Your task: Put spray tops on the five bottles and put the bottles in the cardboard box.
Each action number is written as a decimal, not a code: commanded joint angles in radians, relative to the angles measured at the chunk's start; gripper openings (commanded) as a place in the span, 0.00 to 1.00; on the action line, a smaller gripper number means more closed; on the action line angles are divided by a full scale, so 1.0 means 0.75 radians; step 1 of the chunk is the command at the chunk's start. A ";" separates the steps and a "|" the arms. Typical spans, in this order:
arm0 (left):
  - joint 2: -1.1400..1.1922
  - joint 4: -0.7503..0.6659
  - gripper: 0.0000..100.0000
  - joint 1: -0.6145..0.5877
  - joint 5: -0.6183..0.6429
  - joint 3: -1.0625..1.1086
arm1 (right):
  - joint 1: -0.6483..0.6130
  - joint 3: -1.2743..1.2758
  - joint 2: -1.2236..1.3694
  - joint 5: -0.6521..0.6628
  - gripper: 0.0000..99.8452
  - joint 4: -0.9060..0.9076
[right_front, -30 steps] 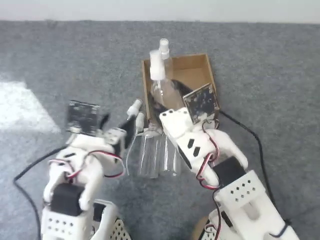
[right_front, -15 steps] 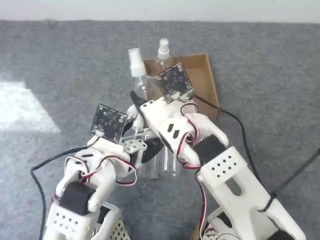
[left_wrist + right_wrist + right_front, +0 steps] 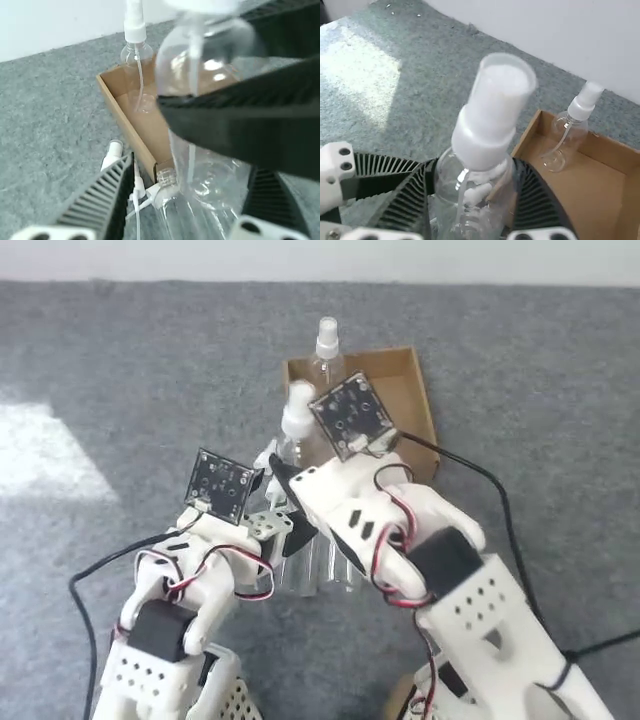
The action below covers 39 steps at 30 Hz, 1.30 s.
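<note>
At eight o'clock of the cardboard box (image 3: 400, 375), the right hand (image 3: 470, 197) clamps a clear white-capped bottle (image 3: 487, 120); left wrist view shows the left hand (image 3: 185, 200) gaping.

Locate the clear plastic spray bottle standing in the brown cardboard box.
In the high view the spray bottle stands upright by the cardboard box's far-left corner, just beyond the second bottle held in the right gripper.
</note>
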 commanded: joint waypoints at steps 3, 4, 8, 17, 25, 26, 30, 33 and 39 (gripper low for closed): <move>-0.008 -0.037 0.33 -0.027 -0.008 -0.003 | 0.034 -0.086 -0.122 0.133 0.01 0.081; -0.010 -0.037 0.33 -0.027 -0.008 -0.001 | 0.069 -0.086 -0.120 0.131 0.01 0.077; -0.018 -0.035 0.33 -0.029 -0.008 0.001 | 0.302 -0.084 -0.114 0.135 0.01 0.009; -0.018 -0.025 0.10 -0.176 -0.051 0.050 | 0.670 -0.090 0.197 0.131 0.01 -0.465; -0.016 -0.149 0.01 -0.534 0.027 0.083 | 0.682 -0.182 0.733 0.127 0.01 -0.940; -0.018 -0.149 0.01 -0.532 0.023 0.089 | 0.682 -0.211 0.787 0.125 0.01 -0.969; -0.018 -0.188 0.01 -0.536 0.020 0.103 | 0.678 -0.295 0.975 0.123 0.01 -1.079; -0.018 -0.207 0.01 -0.538 0.020 0.118 | 0.678 -0.327 1.073 0.123 0.01 -1.161; -0.018 -0.205 0.01 -0.534 0.020 0.124 | 0.672 -0.407 1.247 0.123 0.01 -1.224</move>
